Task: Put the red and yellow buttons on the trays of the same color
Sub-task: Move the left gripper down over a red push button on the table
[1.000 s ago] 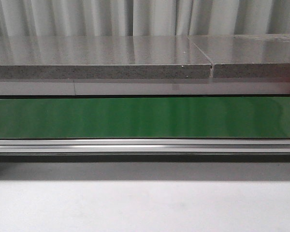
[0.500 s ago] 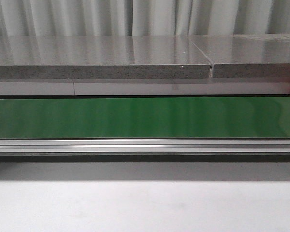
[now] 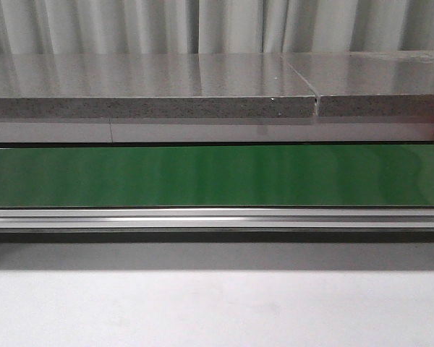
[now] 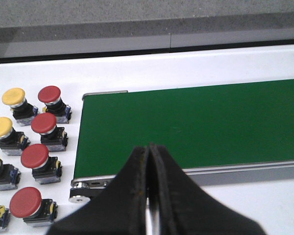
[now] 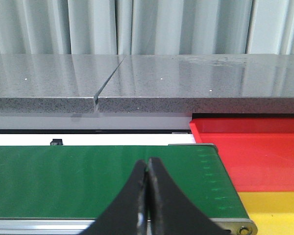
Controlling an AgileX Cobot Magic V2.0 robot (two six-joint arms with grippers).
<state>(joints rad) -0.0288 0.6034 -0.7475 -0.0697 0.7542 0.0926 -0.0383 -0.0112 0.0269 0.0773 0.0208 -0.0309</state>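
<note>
Conveyor belt (image 3: 217, 176), green and flat, runs across the front view with a silver rail along its near edge and a speckled grey slab (image 3: 152, 87) behind it; a sliver of red shows at the belt's far right end. No arm appears in that view.

The left pincer (image 4: 149, 196) hangs above the belt's near edge, close to the belt's roller end, its two black fingers pressed together with nothing between them. Beside that end of the belt, on the white tabletop (image 4: 186, 63), stand the buttons in two rows. The row nearer the belt is red: red buttons (image 4: 44, 122), four of them, one behind another. The row farther from the belt is yellow: yellow buttons (image 4: 1, 127), three caps clearly seen, with a fourth base cut off by the frame edge so its colour cannot be told. Each button sits upright on a dark base.

The right pincer (image 5: 147, 196) sits over the belt's other end, fingers closed together and empty. Just past that end lies the red tray (image 5: 255, 152), and the yellow tray (image 5: 274, 210) lies touching it on the side nearer the camera. Both trays show bare floors where visible.
</note>
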